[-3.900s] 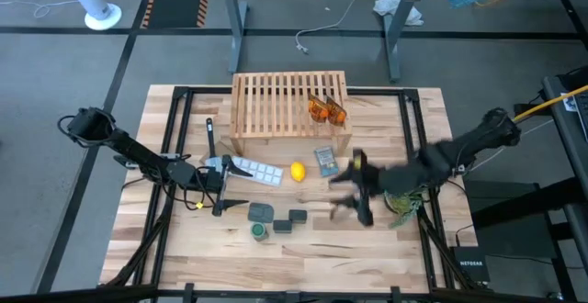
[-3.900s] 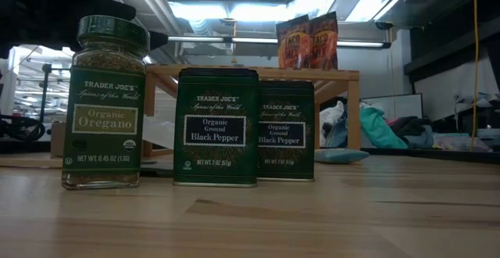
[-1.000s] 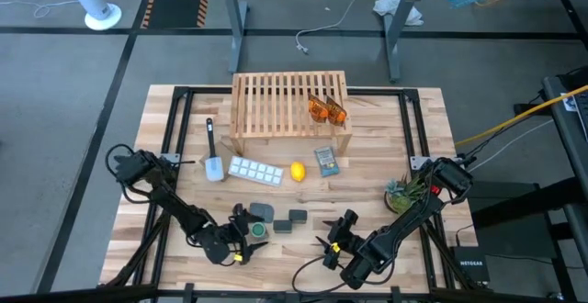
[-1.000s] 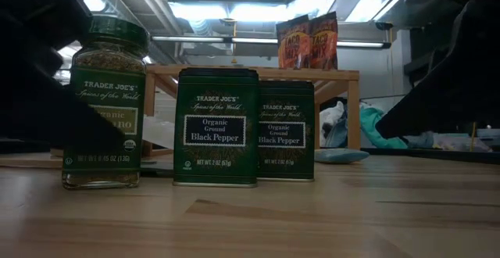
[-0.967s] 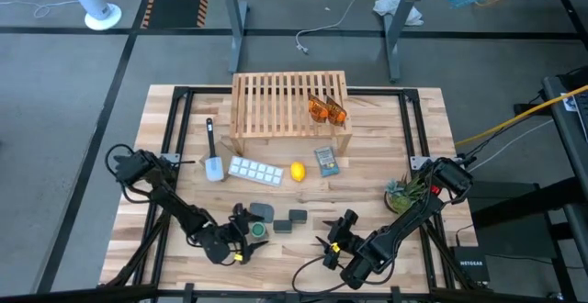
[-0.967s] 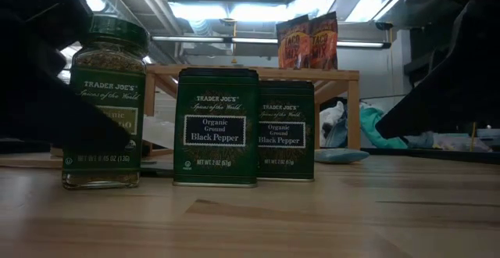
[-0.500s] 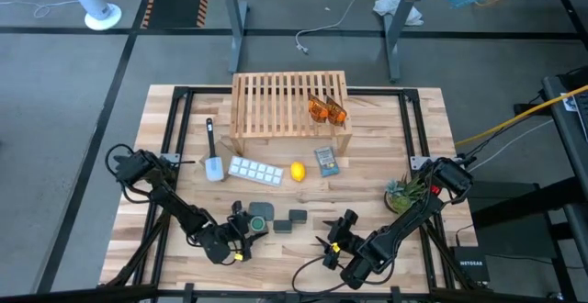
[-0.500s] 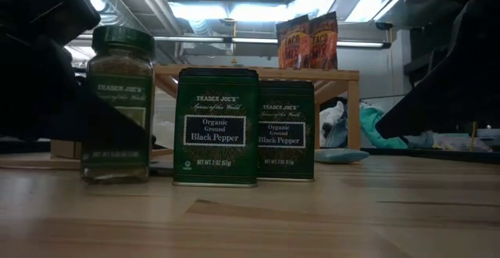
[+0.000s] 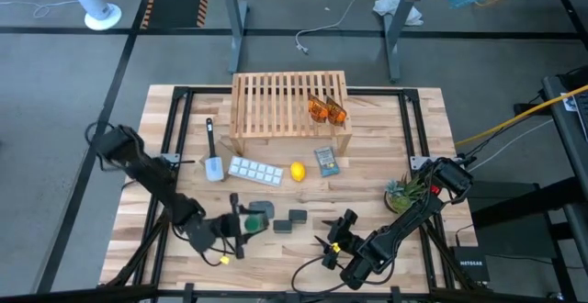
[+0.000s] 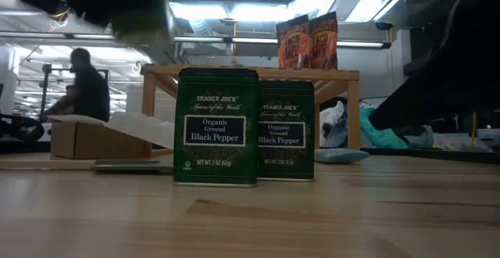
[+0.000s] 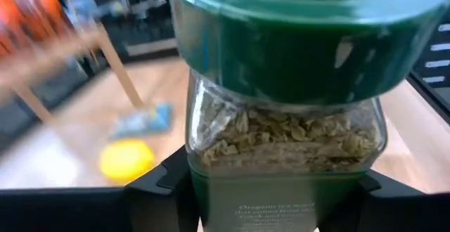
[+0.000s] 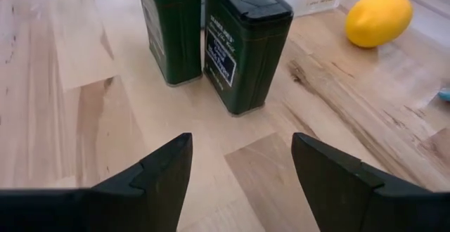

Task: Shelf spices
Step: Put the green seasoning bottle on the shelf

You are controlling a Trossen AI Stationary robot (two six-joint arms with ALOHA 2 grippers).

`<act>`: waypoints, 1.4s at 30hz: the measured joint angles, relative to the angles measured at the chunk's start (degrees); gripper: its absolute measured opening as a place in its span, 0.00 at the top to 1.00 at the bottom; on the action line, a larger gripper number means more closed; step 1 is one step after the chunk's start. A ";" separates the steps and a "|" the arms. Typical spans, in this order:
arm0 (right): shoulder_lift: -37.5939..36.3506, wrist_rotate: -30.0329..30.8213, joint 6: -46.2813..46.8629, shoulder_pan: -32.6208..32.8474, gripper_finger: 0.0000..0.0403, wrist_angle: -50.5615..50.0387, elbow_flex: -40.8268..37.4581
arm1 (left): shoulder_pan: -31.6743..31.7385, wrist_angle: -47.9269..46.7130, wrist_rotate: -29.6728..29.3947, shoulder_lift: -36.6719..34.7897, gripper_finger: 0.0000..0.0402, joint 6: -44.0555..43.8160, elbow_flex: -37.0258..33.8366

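The jar with the green lid fills the left wrist view, and my left gripper is shut on it near the table's front left. Two dark square boxes stand beside it on the tabletop and also show in the low view. Two orange packets stand on the wooden shelf at the far side. My right gripper is open, low near the front edge, pointing at the boxes. My left gripper pinches the jar's glass body below the lid, one finger on each of two opposite sides. The fingers come about level from the table's left. The jar sits upright, lid up, lifted clear of the tabletop.
A dark grey pad lies just beyond the jar. A white tray, a lemon, a blue-grey packet and a spatula lie before the shelf. A small plant stands at the right. A person is far behind.
The jar first slid and turned a little toward the boxes between my left gripper's fingers. Then my left gripper rose with it, and the jar left the tabletop and went up out of the low view. My left arm's elbow swung toward the table's far left.
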 joint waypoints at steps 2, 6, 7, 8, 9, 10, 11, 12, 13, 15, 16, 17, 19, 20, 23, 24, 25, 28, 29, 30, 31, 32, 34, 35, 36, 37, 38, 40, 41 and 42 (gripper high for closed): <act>0.00 0.30 0.05 0.00 0.38 0.12 0.00 | 1.32 -0.52 0.00 -4.27 0.54 6.26 0.00; 0.00 0.36 0.48 0.00 0.38 0.58 0.00 | 5.67 -1.24 3.24 -12.89 0.54 16.49 -0.01; 0.00 0.40 0.50 0.01 0.38 0.96 0.00 | 7.24 -1.76 5.14 -15.05 0.54 18.40 -0.02; 0.00 0.43 0.50 0.00 0.38 1.49 0.00 | 8.93 -2.39 7.34 -17.18 0.54 20.00 0.00; 0.00 0.58 0.49 0.00 0.38 2.11 0.00 | 10.84 -3.12 10.17 -19.16 0.54 21.17 -0.02; 0.00 0.84 0.48 0.00 0.38 2.81 0.00 | 12.89 -4.34 12.85 -21.06 0.54 21.98 0.00; 0.00 0.89 0.41 0.00 0.38 3.58 0.01 | 15.10 -5.42 15.52 -22.93 0.54 22.78 -0.02; 0.00 0.89 0.30 0.00 0.38 3.98 0.01 | 17.54 -6.92 18.72 -24.72 0.54 23.01 0.00; 0.00 0.90 0.25 0.00 0.38 4.31 0.01 | 20.10 -8.49 21.76 -26.25 0.54 23.07 -0.01; 0.00 0.90 0.13 0.00 0.38 5.06 0.02 | 25.71 -11.93 27.58 -28.98 0.54 22.59 0.00; 0.00 0.93 0.12 0.00 0.38 5.35 0.01 | 28.55 -13.38 30.28 -29.98 0.54 22.16 -0.02; 0.00 1.04 0.09 0.00 0.38 5.88 0.00 | 31.28 -14.67 32.74 -30.77 0.54 21.98 -0.01; 0.00 1.33 0.08 0.00 0.38 6.36 0.02 | 36.92 -16.16 37.67 -31.81 0.54 21.66 -0.02; 0.00 1.52 0.08 0.00 0.38 6.52 0.02 | 39.67 -16.31 40.57 -32.00 0.54 21.49 -0.02; 0.00 2.80 0.08 0.00 0.38 6.48 0.02 | 47.65 -16.29 50.19 -31.71 0.54 21.29 -0.02; 0.00 2.98 0.11 -0.02 0.38 6.49 0.02 | 50.15 -16.09 53.49 -31.37 0.54 21.12 -0.02; 0.00 3.13 0.15 -0.12 0.38 6.50 0.02 | 52.39 -15.92 56.46 -31.00 0.54 20.77 -0.02; 0.00 3.22 0.58 -0.70 0.38 6.52 0.02 | 58.16 -14.45 62.78 -29.53 0.54 19.78 0.00; 0.00 3.20 0.59 -1.06 0.38 6.52 0.01 | 59.66 -14.48 64.40 -29.03 0.54 19.76 0.26; 0.00 3.00 0.62 -1.30 0.38 6.52 0.02 | 61.22 -14.58 66.00 -28.35 0.54 19.72 0.75; 0.00 2.80 0.64 -1.72 0.38 6.59 0.02 | 62.45 -14.52 67.31 -27.55 0.54 19.69 1.47; 0.00 2.76 0.66 -2.10 0.38 6.65 0.02 | 63.54 -14.45 68.50 -26.61 0.54 19.66 2.31; 0.00 2.65 0.68 -3.00 0.38 6.74 0.02 | 65.31 -14.34 70.72 -24.45 0.54 19.68 4.27; 0.00 2.42 0.68 -3.46 0.38 6.74 0.02 | 65.97 -14.31 71.79 -23.22 0.54 19.79 5.41; 0.00 2.17 0.69 -3.82 0.38 6.76 0.02 | 66.57 -14.33 72.76 -21.84 0.54 19.89 6.58; 0.00 1.85 0.67 -4.19 0.38 6.75 0.02 | 67.10 -14.35 73.74 -20.39 0.54 20.00 7.85; 0.00 1.38 0.48 -4.50 0.38 6.84 0.02 | 67.55 -14.37 74.68 -18.88 0.54 19.98 9.14; 0.00 0.58 0.15 -5.03 0.38 7.09 0.02 | 68.39 -14.59 76.51 -15.79 0.54 20.03 11.71; 0.00 0.34 0.13 -5.03 0.38 7.13 0.00 | 68.83 -14.69 77.29 -14.29 0.54 20.11 12.87; 0.00 0.34 0.11 -4.99 0.38 7.17 0.02 | 69.30 -15.04 77.93 -12.83 0.54 20.10 14.03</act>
